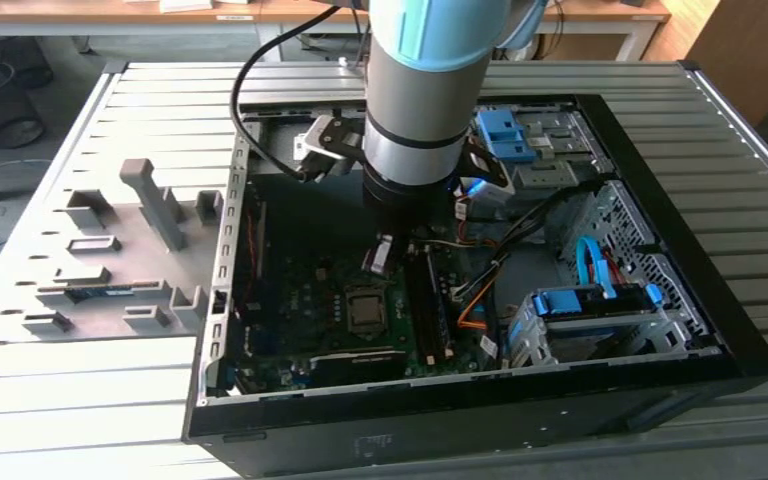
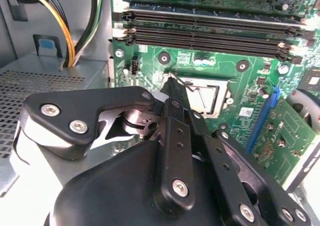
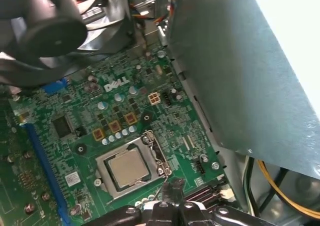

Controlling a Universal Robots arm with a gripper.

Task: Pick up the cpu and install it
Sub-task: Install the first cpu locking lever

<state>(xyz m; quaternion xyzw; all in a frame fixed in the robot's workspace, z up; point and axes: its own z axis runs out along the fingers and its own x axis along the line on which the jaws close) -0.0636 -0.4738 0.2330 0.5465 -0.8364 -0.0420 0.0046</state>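
The cpu (image 3: pixel 129 167), a flat square chip with a dull grey-silver face, lies inside the metal-framed socket (image 3: pixel 150 141) on the green motherboard (image 3: pixel 120 110). In the exterior view the socket (image 1: pixel 361 309) sits in the middle of the open computer case, and my gripper (image 1: pixel 381 256) hangs just above and behind it. My black fingertips meet in one point, shut with nothing between them, right at the socket's edge beside its thin wire lever (image 3: pixel 159 192). The gripper (image 3: pixel 173 186) stands off the chip's face. From the second wrist view the gripper (image 2: pixel 172 83) covers one corner of the socket (image 2: pixel 207 93).
Long black memory slots (image 2: pixel 210 30) run beside the socket. A black fan (image 3: pixel 45 30) and a grey metal box wall (image 3: pixel 235 60) flank the board. Yellow cables (image 2: pixel 75 30), orange cables (image 1: pixel 471 300) and a blue drive cage (image 1: pixel 584 305) crowd the case. Grey fixture blocks (image 1: pixel 117 250) stand outside it.
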